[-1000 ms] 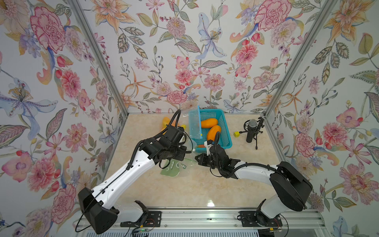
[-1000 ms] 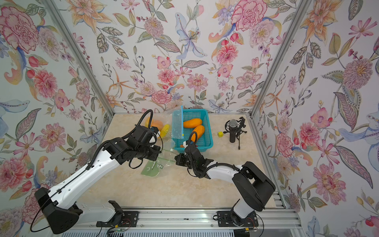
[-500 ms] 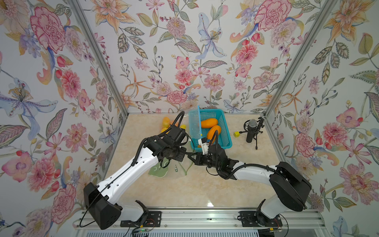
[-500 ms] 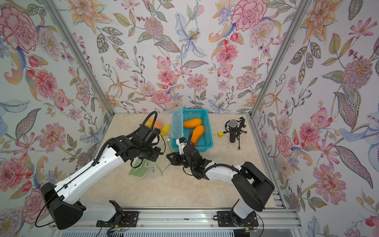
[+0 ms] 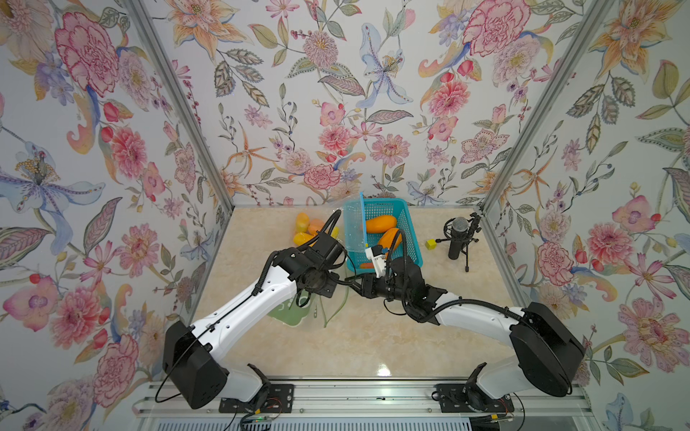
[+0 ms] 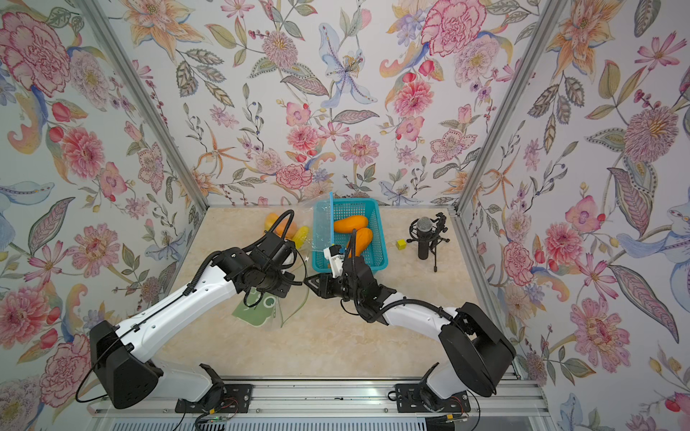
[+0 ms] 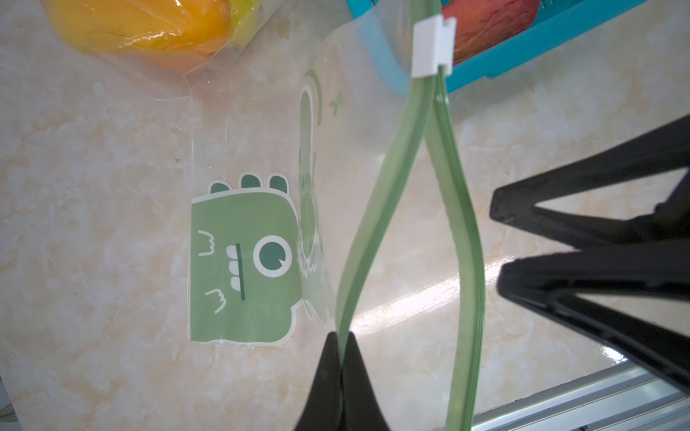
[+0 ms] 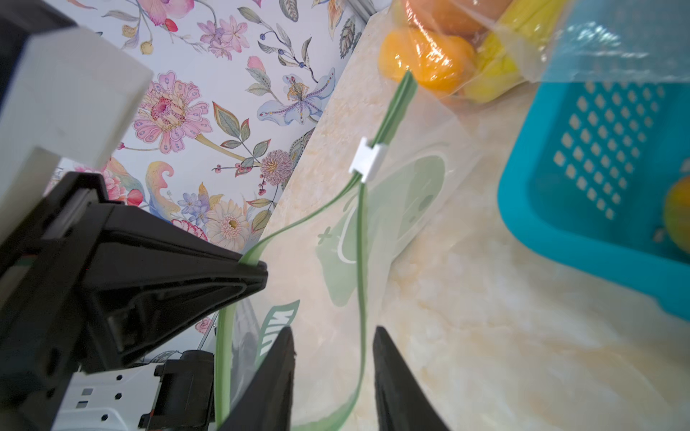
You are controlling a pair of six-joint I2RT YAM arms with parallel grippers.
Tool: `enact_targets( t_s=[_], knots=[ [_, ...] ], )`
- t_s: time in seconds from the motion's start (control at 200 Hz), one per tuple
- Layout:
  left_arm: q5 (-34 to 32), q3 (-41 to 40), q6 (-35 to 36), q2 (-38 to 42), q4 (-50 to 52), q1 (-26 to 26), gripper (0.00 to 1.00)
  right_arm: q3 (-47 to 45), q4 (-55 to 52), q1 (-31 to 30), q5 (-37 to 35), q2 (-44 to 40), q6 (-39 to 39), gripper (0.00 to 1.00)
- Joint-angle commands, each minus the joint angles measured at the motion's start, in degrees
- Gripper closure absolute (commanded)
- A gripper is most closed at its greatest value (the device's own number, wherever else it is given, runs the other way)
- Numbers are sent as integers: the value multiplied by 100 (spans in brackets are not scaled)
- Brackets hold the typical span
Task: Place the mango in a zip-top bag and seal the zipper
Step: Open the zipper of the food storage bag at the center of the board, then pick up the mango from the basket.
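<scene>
— What's on the beige marbled worktop [image 5: 354,343]?

— My left hand [image 7: 341,347] is clamped on one green zipper strip [image 7: 373,209] of the clear dinosaur-print zip-top bag [image 7: 242,261]. My right hand [image 8: 332,336] is parted, with the other strip loose just beyond its fingertips.

— The mango?

— Orange mangoes [image 5: 380,224] lie in the teal plastic basket [image 5: 410,239], back right of both hands.

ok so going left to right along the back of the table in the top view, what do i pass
bagged fruit → blue basket → yellow block → microphone
</scene>
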State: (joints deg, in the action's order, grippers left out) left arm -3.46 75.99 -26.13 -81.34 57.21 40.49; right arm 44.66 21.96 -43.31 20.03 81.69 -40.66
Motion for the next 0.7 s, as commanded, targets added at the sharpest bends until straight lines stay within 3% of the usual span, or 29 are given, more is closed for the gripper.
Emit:
enact_targets(
  t_s=[0.0, 0.12, 0.255, 0.691],
  knots=[
    [-47, -89, 55, 12, -95, -10, 100, 222, -1365, 354, -571, -528, 618, 58],
    [9, -115, 55, 31, -144, -15, 100, 536, -2238, 1001, -953, -642, 696, 47],
    [97, -154, 47, 48, -213, -13, 100, 1126, -3090, 1488, -1574, -196, 766, 43],
    [142, -105, 81, 86, -278, -9, 100, 3059, -3855, 1853, -1897, 2297, 413, 30]
  ],
)
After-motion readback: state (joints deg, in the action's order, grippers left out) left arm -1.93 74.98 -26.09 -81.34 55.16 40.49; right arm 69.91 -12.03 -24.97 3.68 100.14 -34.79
